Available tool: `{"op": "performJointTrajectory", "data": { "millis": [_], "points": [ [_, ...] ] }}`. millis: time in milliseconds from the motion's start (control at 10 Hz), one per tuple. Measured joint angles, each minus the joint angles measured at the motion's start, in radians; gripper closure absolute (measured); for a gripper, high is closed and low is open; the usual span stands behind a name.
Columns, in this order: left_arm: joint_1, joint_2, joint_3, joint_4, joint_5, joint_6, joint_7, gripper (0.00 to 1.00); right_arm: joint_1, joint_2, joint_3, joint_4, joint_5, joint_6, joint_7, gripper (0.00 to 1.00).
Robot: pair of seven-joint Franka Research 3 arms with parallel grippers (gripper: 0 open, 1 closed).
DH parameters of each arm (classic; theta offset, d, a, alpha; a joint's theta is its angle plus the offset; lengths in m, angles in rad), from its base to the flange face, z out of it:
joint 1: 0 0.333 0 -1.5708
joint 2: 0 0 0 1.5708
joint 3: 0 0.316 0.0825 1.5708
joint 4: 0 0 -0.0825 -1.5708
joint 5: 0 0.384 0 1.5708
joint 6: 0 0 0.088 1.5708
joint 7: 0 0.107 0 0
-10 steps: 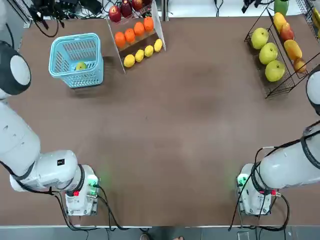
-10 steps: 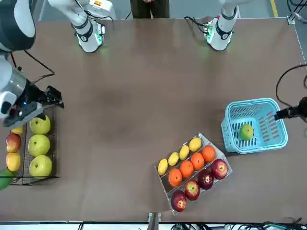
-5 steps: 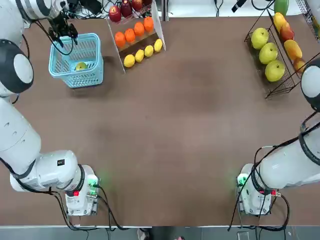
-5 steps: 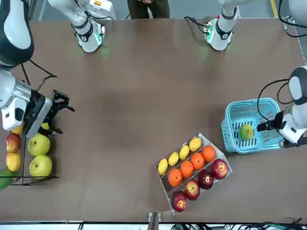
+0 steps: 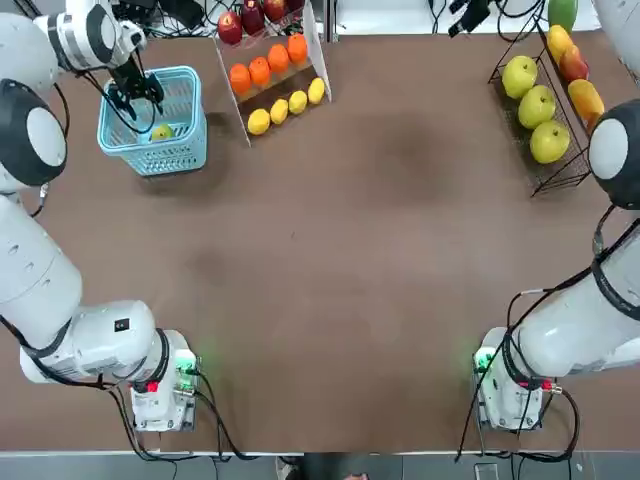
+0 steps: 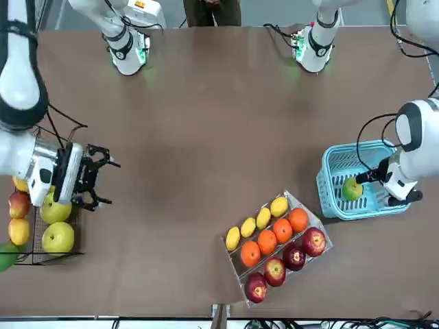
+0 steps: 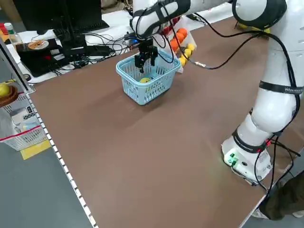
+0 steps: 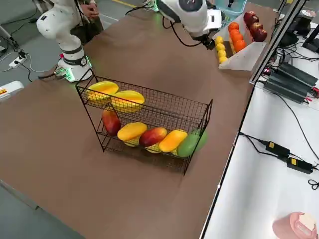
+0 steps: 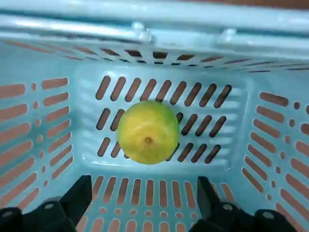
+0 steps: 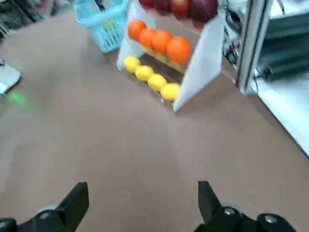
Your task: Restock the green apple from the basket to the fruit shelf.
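Left end effector [image 9: 145, 212]: fingers spread, empty, inside basket [image 5: 190, 130] above green apple [image 9: 147, 131] | Apple: on basket floor | Right end effector [image 6: 96, 184]: open, empty, beside fruit shelf [image 5: 560, 170] over tabletop [image 5: 350, 250]

In the top view, the fruit shelf [image 5: 545, 100] is cut off by the right edge, so its outer tier is only partly seen. The right gripper [image 5: 468, 14], near the shelf, is clipped by the top edge there. In the left side view, the green apple [image 7: 145, 80] is largely screened by the lattice wall of the basket [image 7: 142, 88], and the left gripper [image 7: 145, 57] above it shows its two fingers pointing down into the basket. In the right wrist view, the basket and white stand are blurred.
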Motion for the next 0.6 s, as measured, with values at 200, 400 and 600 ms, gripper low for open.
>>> {"op": "performJointTrajectory", "data": {
  "millis": [200,400,600],
  "points": [
    [0.002,0.001,0.001,-0.058,0.0,0.069,0.0,0.04,0.0,0.003,-0.004,-0.057,0.221,-0.011,-0.163,0.0],
    [0.002,0.002,0.001,-0.083,0.0,0.089,0.0,0.04,0.008,0.003,0.0,-0.114,0.423,-0.032,-0.31,0.0],
    [0.002,0.015,0.001,-0.098,0.0,0.126,0.0,0.04,0.021,0.003,0.004,-0.167,0.538,-0.108,-0.401,0.0]
  ]
}}
